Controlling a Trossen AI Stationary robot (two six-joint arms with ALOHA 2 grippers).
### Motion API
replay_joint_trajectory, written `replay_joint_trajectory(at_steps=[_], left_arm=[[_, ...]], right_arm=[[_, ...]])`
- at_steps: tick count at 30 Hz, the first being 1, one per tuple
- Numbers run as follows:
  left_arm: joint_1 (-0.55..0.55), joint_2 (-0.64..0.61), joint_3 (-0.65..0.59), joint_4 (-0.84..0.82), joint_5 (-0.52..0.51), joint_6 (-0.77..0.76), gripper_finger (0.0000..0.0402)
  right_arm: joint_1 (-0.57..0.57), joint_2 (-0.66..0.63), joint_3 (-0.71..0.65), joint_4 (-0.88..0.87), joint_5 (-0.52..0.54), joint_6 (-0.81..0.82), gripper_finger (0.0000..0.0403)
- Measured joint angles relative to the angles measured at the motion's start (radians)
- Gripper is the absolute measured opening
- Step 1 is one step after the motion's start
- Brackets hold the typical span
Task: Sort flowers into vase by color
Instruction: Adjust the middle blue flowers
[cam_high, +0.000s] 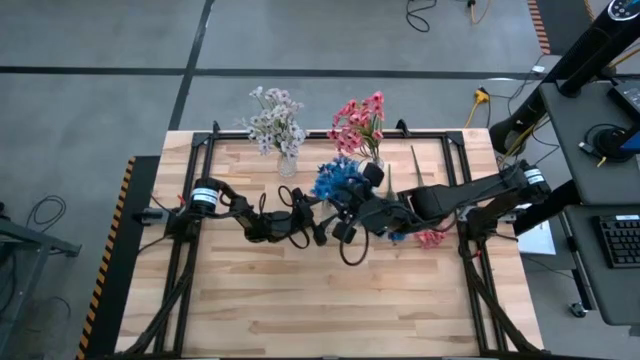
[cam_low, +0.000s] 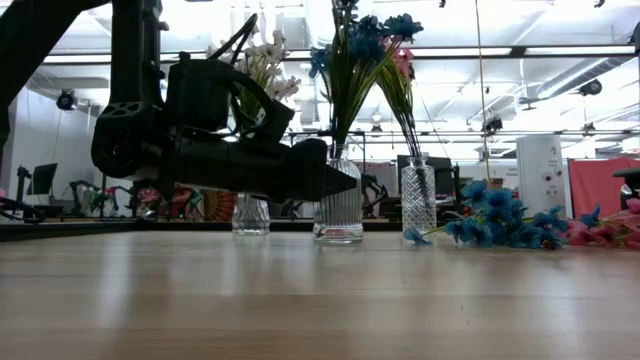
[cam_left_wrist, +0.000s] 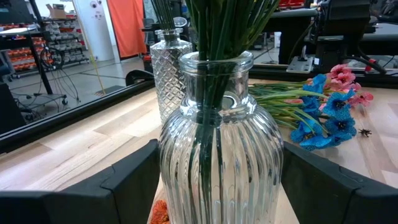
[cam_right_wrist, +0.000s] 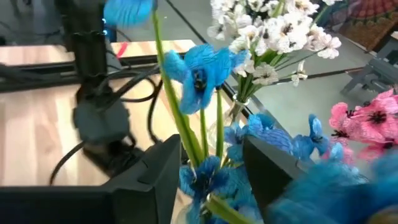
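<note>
Right gripper (cam_right_wrist: 208, 168) hovering above ribbed vase (cam_left_wrist: 217, 155), fingers parted around blue flower (cam_right_wrist: 199, 74) stems, not pinching. Left gripper (cam_left_wrist: 217, 186) straddling vase, partly closed, gripping it. Spare flowers (cam_low: 500, 222) lying on table (cam_high: 300, 300).

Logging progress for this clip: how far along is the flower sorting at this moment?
Well along. Done: white flowers and pink flowers stand in their own vases. In hand: the left gripper brackets the ribbed vase holding the blue flowers, while the right gripper is open around a blue stem above it. Left: loose blue and pink sprays lying on the table.
</note>
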Motion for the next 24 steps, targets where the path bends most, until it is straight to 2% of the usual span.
replay_joint_trajectory(at_steps=[6,13,17,21,24], left_arm=[[0.000,0.000,0.000,0.000,0.003,0.000,0.0283],[0.000,0.000,0.000,0.000,0.003,0.000,0.0283],[0.000,0.000,0.000,0.000,0.006,0.000,0.0283],[0.000,0.000,0.000,0.000,0.007,0.000,0.0283],[0.000,0.000,0.002,0.000,0.007,0.000,0.0283]], right_arm=[[0.049,-0.001,0.067,-0.127,0.003,0.046,0.0186],[0.135,-0.001,0.164,-0.372,0.115,0.183,0.0187],[0.197,-0.002,0.221,-0.458,0.122,0.250,0.0187],[0.262,-0.002,0.231,-0.559,0.116,0.384,0.0187],[0.287,-0.004,0.181,-0.610,0.122,0.487,0.0187]])
